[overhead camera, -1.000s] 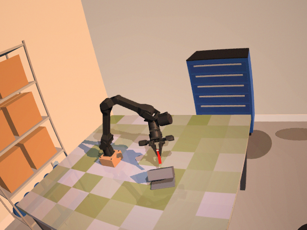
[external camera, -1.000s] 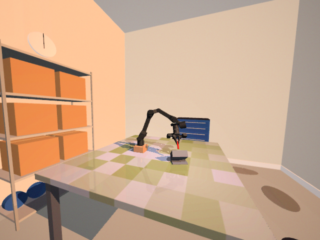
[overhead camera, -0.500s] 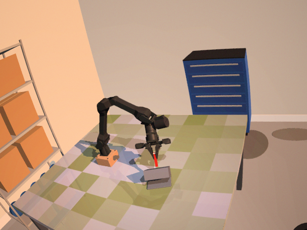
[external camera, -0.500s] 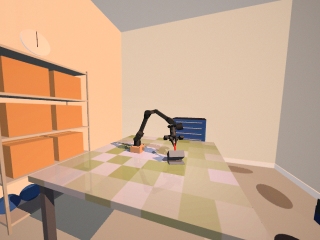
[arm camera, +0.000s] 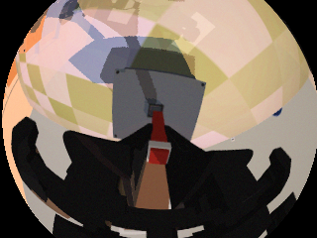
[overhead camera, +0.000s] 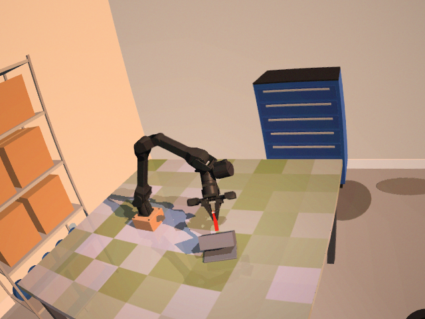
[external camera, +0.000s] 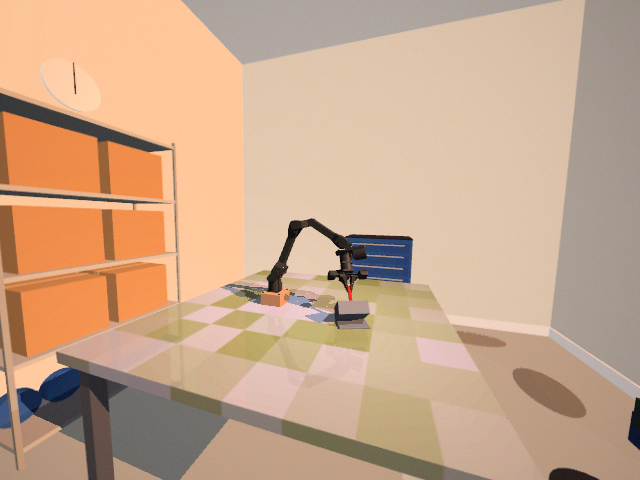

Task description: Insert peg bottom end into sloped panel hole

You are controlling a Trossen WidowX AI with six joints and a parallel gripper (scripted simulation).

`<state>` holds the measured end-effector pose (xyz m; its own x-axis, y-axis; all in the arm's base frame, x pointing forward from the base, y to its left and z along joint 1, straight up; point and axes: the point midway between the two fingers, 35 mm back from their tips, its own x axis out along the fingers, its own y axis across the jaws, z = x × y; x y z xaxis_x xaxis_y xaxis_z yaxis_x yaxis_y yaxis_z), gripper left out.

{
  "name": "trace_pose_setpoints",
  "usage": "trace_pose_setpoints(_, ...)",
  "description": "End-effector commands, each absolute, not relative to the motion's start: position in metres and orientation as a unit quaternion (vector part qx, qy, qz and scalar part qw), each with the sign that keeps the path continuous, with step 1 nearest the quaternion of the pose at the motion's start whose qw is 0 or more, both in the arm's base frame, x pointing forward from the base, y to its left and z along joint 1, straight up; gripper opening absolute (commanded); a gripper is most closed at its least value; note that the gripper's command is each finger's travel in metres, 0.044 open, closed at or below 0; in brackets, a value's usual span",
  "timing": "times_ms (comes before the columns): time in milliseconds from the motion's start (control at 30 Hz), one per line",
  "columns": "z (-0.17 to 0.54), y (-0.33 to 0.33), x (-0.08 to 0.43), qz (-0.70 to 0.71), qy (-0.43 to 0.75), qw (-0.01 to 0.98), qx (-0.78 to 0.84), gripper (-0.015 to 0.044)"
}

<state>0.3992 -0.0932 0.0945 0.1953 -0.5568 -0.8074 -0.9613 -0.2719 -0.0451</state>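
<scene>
A red peg with flat sides and a pale band at its upper end is tilted slightly. My gripper is shut on it, with the lower part sticking out below the fingertips. The grey sloped panel stands just in front of the peg; the top and exterior views see its back. Its squarish hole shows in the wrist view, where the peg's bottom end overlaps the hole's lower edge. Whether the tip is inside cannot be told; in the top view it shows above the panel's top edge.
The checkered table bears the arm's orange base block, to the left of the panel. A blue drawer cabinet stands behind the table, and a shelf with orange boxes stands at the left.
</scene>
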Motion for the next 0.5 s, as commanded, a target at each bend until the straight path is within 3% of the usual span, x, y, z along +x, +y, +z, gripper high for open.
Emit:
trace_pose_setpoints(0,0.0947,-0.0928,0.3988,0.349,0.53,0.29,-0.717,0.0)
trace_pose_setpoints(467,0.091,-0.094,0.3968,0.349,0.53,0.29,-0.717,0.0)
